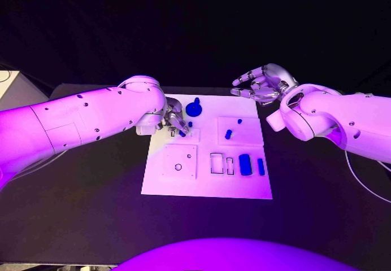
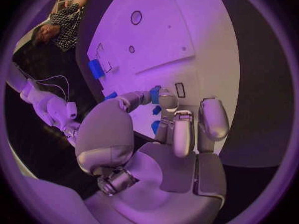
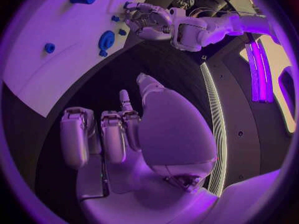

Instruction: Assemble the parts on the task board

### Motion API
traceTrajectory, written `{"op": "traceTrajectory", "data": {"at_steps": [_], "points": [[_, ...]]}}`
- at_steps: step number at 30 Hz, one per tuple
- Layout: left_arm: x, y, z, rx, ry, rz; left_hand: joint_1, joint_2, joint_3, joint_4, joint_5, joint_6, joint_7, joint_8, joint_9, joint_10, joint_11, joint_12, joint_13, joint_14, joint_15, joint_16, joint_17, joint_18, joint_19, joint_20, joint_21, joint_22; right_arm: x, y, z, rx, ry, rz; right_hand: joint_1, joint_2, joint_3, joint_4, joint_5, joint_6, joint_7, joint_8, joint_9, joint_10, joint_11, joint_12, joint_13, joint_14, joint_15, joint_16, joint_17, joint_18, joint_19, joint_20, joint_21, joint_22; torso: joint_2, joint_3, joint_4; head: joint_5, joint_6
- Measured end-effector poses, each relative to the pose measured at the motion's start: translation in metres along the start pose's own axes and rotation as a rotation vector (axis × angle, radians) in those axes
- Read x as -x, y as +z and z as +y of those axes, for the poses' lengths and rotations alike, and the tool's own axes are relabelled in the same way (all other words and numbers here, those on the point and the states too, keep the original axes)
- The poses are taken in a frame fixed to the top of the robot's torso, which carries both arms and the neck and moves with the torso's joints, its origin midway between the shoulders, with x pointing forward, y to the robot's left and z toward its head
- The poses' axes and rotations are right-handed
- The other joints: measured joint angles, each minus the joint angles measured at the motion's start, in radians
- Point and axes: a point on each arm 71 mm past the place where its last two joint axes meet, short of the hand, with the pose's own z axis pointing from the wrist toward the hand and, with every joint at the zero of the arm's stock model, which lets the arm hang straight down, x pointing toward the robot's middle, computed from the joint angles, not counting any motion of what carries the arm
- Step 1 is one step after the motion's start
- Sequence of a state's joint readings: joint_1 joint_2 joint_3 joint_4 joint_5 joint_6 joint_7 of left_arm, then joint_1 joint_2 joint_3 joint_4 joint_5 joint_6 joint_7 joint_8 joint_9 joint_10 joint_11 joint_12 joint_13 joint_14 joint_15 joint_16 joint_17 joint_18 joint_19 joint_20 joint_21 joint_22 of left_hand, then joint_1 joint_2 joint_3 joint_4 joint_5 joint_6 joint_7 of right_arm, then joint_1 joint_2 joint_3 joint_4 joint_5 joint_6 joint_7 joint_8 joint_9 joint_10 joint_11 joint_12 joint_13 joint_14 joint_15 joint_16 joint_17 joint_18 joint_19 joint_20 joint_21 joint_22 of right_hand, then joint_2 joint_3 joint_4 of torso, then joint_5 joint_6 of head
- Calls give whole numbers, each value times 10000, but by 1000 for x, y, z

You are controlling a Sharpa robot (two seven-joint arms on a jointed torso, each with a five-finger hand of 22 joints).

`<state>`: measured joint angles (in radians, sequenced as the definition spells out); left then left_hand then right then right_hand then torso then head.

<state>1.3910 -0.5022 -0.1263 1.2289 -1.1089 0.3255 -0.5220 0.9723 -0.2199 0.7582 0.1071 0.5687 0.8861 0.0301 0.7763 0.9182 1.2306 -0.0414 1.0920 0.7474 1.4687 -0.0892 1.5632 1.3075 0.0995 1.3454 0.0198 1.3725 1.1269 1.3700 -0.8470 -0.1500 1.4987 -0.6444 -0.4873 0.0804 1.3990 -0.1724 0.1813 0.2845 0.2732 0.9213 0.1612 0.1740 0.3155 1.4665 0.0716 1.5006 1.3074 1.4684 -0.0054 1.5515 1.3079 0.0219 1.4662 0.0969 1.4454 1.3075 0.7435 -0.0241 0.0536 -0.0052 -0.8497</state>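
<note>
Nearest the head camera lies the white task board (image 1: 208,183), flat on the black table (image 1: 81,209). On its near half, toward 4 o'clock of the board's middle, a chunky blue part (image 1: 244,164) lies beside a slimmer blue bar (image 1: 261,166), just right of two outlined rectangular slots (image 1: 217,162). At 8 o'clock sits a square panel with a ring mark (image 1: 178,166). Farther up, a short blue peg (image 1: 228,134) lies on the right-hand square, and a round blue part with a stem (image 1: 194,106) sits at 12 o'clock near the far edge. The left hand (image 1: 173,121) reaches onto the board at 10 o'clock, fingertips (image 2: 167,100) pinching a small blue part (image 2: 154,94). The right hand (image 1: 261,83) hovers off the far right corner at 1 o'clock, fingers loosely curled and holding nothing.
</note>
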Motion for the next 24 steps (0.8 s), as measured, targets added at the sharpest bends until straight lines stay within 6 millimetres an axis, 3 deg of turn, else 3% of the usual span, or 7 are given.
{"op": "traceTrajectory", "data": {"at_steps": [24], "points": [[-1,-1,-2,23,294,-56,13,-13,45,44,-21,-17,23,40,16,-18,23,0,46,-1,1,0,0,1,37,38,2,98,-1,0,0,-6,1,61,-83,2,28,-29,0,0,0,0,0,0,0,1,0,0,0,0,-2,0,0,0,1,6,-2,0,2,-8,-15]]}}
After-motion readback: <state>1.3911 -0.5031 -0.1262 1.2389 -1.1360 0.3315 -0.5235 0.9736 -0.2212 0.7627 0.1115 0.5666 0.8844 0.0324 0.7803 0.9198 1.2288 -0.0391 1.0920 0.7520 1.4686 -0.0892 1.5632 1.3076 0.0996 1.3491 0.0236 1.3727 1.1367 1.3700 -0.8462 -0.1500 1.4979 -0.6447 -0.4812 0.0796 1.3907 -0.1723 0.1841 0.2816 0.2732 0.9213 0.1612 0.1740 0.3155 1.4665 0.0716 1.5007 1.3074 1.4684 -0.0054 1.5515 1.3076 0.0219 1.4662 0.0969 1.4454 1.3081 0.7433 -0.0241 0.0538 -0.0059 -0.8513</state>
